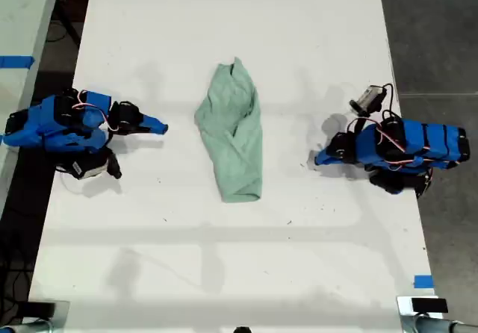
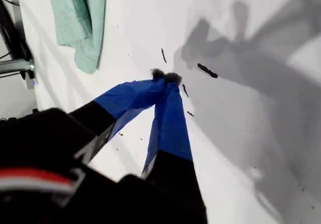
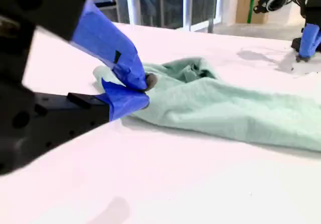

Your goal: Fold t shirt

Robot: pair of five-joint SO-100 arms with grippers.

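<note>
Overhead look at a white table, a crumpled mint-green t shirt lying lengthwise at its middle, one blue arm at the exterior view's left, another blue arm at its right, both well apart from the cloth

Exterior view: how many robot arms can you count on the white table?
2. One arm lies at the exterior view's left, the other arm at its right, with the t shirt between them. None seems hidden.

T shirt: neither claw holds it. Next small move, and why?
Probably open my second claw and ease it onto the near end of the t shirt: its jaws look shut and empty beside the cloth, while my first claw, shut, sits farther off over bare table.
</note>
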